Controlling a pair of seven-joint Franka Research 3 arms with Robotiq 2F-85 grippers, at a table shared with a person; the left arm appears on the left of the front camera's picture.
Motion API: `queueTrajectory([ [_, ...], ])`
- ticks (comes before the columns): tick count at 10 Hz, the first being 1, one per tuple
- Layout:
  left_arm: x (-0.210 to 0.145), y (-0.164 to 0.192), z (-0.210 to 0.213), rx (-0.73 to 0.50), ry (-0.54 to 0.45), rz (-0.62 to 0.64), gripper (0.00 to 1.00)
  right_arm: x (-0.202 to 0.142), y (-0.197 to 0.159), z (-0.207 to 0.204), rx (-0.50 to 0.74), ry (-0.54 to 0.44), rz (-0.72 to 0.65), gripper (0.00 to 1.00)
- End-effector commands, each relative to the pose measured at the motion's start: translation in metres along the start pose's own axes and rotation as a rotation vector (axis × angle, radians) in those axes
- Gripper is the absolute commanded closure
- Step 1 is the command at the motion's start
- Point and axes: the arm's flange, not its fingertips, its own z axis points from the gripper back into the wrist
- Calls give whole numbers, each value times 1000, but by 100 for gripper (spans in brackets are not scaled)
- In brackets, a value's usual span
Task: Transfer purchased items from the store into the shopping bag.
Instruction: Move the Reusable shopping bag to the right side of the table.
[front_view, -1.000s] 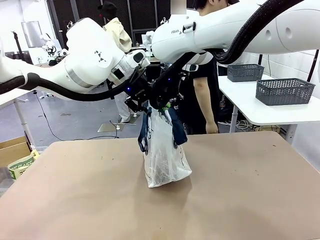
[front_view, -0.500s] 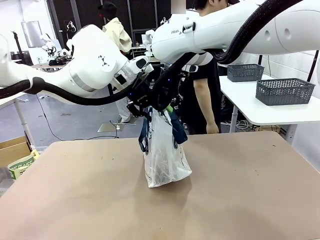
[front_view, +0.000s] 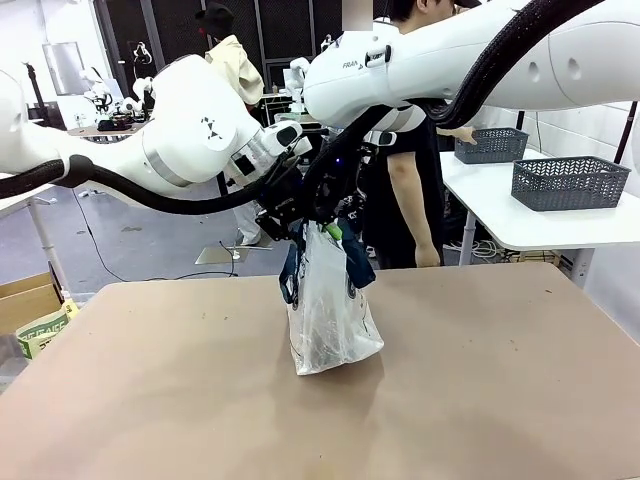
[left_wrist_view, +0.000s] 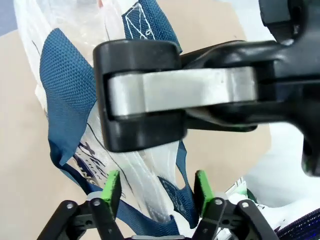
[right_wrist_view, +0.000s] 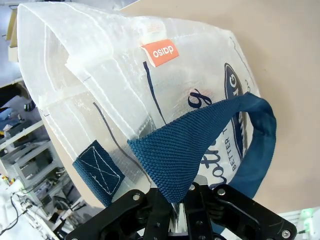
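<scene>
Brown table (front_view: 500, 400), shopping bag (front_view: 325, 320), orange "daiso" tag (right_wrist_view: 160, 52), right gripper (right_wrist_view: 180, 210) pinching strap (right_wrist_view: 200, 135)

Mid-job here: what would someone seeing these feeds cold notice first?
The translucent white shopping bag stands in the middle of the table, with both white arms meeting over its top. The right gripper is pinched shut on a navy strap handle. The left gripper is open, green pads either side of bag plastic.
</scene>
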Motion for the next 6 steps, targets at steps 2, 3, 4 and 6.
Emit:
queueTrajectory([
  [2,1,-6,8,25,14,12,100,0,0,0,29,17,0,100],
  [3,1,-6,9,33,24,18,100,0,-1,-1,25,19,4,100],
  [4,1,-6,10,39,49,25,100,-1,-1,-1,23,21,6,100],
  [6,1,-6,12,60,92,37,100,-2,-2,-1,16,26,9,100],
])
